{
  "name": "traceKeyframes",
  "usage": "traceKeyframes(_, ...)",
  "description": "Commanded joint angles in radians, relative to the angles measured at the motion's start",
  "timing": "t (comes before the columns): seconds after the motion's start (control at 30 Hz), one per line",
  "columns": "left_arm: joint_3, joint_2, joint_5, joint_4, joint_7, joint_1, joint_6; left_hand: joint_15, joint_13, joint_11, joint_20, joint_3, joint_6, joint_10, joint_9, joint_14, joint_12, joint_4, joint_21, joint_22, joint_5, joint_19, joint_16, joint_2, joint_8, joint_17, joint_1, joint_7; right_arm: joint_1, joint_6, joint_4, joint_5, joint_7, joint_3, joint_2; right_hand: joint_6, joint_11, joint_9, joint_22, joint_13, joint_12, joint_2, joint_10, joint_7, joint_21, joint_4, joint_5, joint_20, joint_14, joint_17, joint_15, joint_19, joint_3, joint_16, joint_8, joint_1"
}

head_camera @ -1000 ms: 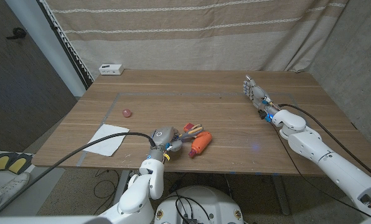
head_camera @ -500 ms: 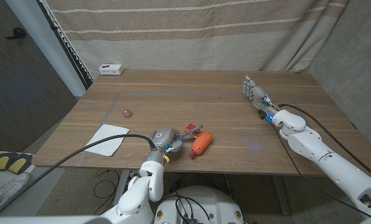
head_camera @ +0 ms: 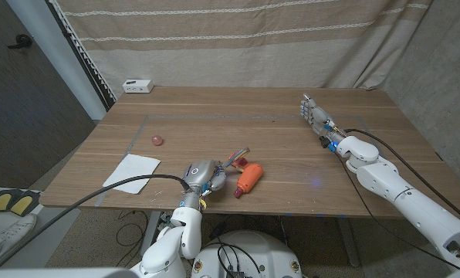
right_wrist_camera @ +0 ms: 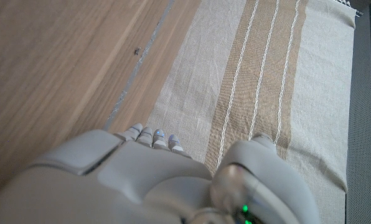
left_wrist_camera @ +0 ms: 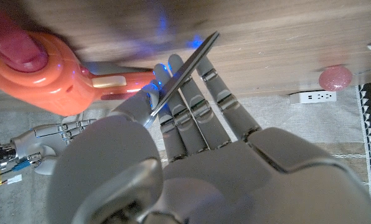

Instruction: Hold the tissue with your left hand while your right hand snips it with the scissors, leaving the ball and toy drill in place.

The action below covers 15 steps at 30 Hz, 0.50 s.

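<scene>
Lifted since a second ago, the scissors [head_camera: 235, 157] now tilt upward, pinched in the left robot hand [head_camera: 201, 173] near the desk [head_camera: 238, 123] front edge. Just beside that hand lies the drill [head_camera: 248, 177]; the tissue [head_camera: 133, 171] lies on its other side, the ball [head_camera: 157, 140] beyond. Well apart, the right robot hand [head_camera: 313, 114] holds nothing, fingers extended.

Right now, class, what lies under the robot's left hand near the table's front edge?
The left hand covers the scissors' blades; the handles stick out past its fingers, beside the orange toy drill. The thumb and fingers grip the scissors.
</scene>
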Motion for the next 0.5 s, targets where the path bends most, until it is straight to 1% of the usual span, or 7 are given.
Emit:
traceKeyframes(0.03,-0.059,-0.003,-0.065,0.003,0.116,0.052,-0.095,-0.026,-0.004,-0.026,-0.086,0.001,0.011,0.036,0.005,0.001,-0.003,-0.002,0.007,0.002,0.007,0.004,-0.003,-0.006,0.006,0.001,-0.006,-0.002,-0.001,-0.001,-0.005,0.0,-0.001,0.0,-0.001,-0.036,0.005,0.004,0.003,0.001,0.007,0.002,-0.094,0.012,0.005,0.0,-0.004,0.003,-0.179,0.003,-0.003,-0.087,0.007,0.005,0.004,0.005)
traceKeyframes(0.3,-0.105,0.001,-0.135,0.005,0.139,0.07,-0.164,-0.027,-0.009,-0.025,-0.087,0.004,0.011,0.047,0.005,0.008,-0.003,-0.007,0.014,0.002,0.009,0.009,-0.003,-0.007,0.005,0.0,-0.006,0.01,0.002,0.006,0.0,-0.003,0.002,-0.001,0.001,-0.036,0.004,0.004,0.003,0.001,0.007,0.002,-0.094,0.012,0.005,0.0,-0.005,0.004,-0.179,0.003,-0.004,-0.087,0.008,0.005,0.004,0.005)
traceKeyframes(0.33,-0.108,0.001,-0.139,0.004,0.141,0.071,-0.167,-0.026,-0.014,-0.025,-0.087,0.005,0.008,0.048,0.002,0.011,-0.006,-0.009,0.017,0.002,0.009,0.011,-0.003,-0.009,0.001,0.0,-0.008,0.002,0.001,0.006,0.0,-0.001,0.001,0.0,0.002,-0.036,0.004,0.004,0.003,0.001,0.007,0.002,-0.094,0.012,0.005,0.0,-0.005,0.003,-0.179,0.003,-0.004,-0.087,0.008,0.005,0.004,0.006)
traceKeyframes(0.4,-0.117,0.006,-0.151,-0.006,0.127,0.073,-0.164,-0.026,-0.016,-0.025,-0.087,0.005,0.009,0.049,0.0,0.012,-0.007,-0.01,0.019,0.002,0.009,0.012,-0.004,-0.01,0.0,-0.001,-0.009,0.003,0.002,0.008,0.001,-0.001,0.002,0.001,0.003,-0.036,0.004,0.004,0.003,0.001,0.007,0.002,-0.094,0.012,0.005,0.0,-0.005,0.003,-0.179,0.003,-0.005,-0.088,0.008,0.005,0.004,0.006)
traceKeyframes(0.5,-0.129,0.001,-0.166,-0.003,0.151,0.082,-0.186,-0.025,-0.02,-0.025,-0.087,0.005,0.009,0.052,-0.003,0.012,-0.01,-0.012,0.023,0.001,0.01,0.016,-0.007,-0.015,-0.003,-0.003,-0.012,0.002,0.002,0.012,0.003,0.0,0.004,0.002,0.004,-0.036,0.005,0.004,0.003,0.001,0.008,0.003,-0.094,0.012,0.005,0.0,-0.005,0.003,-0.179,0.003,-0.005,-0.087,0.009,0.005,0.004,0.006)
